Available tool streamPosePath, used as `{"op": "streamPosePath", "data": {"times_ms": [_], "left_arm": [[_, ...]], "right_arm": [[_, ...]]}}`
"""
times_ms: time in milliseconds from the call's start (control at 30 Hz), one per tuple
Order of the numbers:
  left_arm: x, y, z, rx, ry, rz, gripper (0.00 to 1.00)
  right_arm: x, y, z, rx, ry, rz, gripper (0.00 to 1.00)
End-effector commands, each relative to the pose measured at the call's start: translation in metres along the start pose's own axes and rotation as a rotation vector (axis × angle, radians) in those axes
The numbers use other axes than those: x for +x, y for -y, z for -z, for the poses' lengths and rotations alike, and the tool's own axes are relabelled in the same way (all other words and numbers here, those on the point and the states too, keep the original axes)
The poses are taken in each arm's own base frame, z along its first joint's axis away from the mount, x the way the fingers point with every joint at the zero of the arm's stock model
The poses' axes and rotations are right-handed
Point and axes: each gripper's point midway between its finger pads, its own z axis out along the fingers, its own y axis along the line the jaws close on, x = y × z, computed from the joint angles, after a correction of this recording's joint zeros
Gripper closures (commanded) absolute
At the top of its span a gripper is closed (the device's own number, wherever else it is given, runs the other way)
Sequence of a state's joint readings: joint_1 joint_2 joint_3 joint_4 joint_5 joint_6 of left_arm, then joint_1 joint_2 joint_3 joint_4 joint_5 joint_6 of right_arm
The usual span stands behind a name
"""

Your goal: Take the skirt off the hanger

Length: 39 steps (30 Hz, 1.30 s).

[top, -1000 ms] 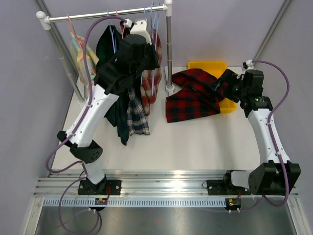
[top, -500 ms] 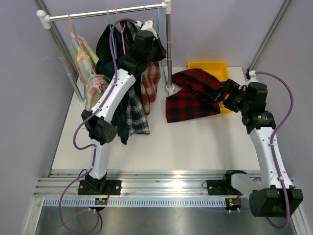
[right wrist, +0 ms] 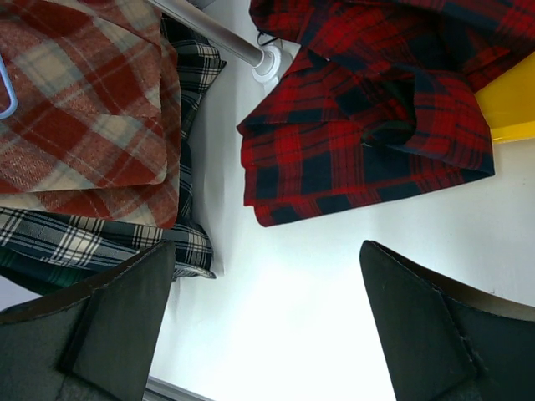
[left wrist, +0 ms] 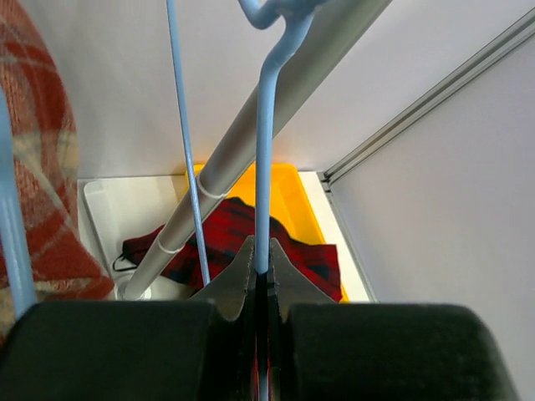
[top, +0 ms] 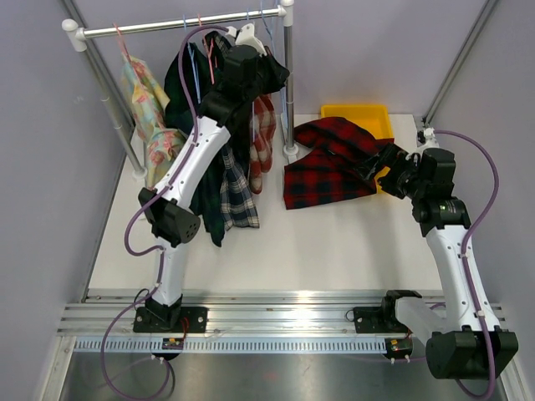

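Observation:
A red and cream plaid skirt (top: 261,138) hangs from the rail (top: 184,23) on a light blue hanger (left wrist: 265,150). It also shows in the left wrist view (left wrist: 42,167) and the right wrist view (right wrist: 84,109). My left gripper (top: 251,38) is up at the rail, shut on the hanger's neck (left wrist: 261,251) just below its hook. A red and black plaid skirt (top: 330,163) lies on the table, partly over a yellow bin (top: 355,113). My right gripper (top: 380,167) is open and empty above the white table (right wrist: 267,246), beside that skirt (right wrist: 368,109).
A dark green plaid garment (top: 226,188) and a floral one (top: 142,92) also hang on the rail. The rack's right post (top: 288,83) stands between the hanging clothes and the red and black skirt. Another thin blue hanger wire (left wrist: 188,150) hangs beside the gripped one.
My left arm has swung round and its gripper has come down a little at the rail. My right gripper has drawn back a little toward the near right, away from the red and black skirt.

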State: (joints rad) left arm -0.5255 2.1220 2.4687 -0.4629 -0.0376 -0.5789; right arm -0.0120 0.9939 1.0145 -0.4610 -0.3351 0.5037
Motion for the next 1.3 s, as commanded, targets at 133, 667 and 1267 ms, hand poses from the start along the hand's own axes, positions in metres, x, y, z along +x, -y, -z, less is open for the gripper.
{"op": "streamPosePath", "data": {"times_ms": [133, 667, 1267], "left_arm": [[-0.057, 0.025, 0.000, 0.115, 0.176, 0.116, 1.00], [0.019, 0.029, -0.034, 0.155, 0.000, 0.132, 1.00], [0.059, 0.026, 0.001, 0.082, -0.184, 0.150, 0.83]], "right_arm": [[-0.001, -0.016, 0.015, -0.058, 0.013, 0.010, 0.01], [0.011, -0.012, 0.014, -0.062, -0.009, -0.008, 0.01], [0.013, -0.024, 0.043, -0.074, 0.000, -0.015, 0.00]]}}
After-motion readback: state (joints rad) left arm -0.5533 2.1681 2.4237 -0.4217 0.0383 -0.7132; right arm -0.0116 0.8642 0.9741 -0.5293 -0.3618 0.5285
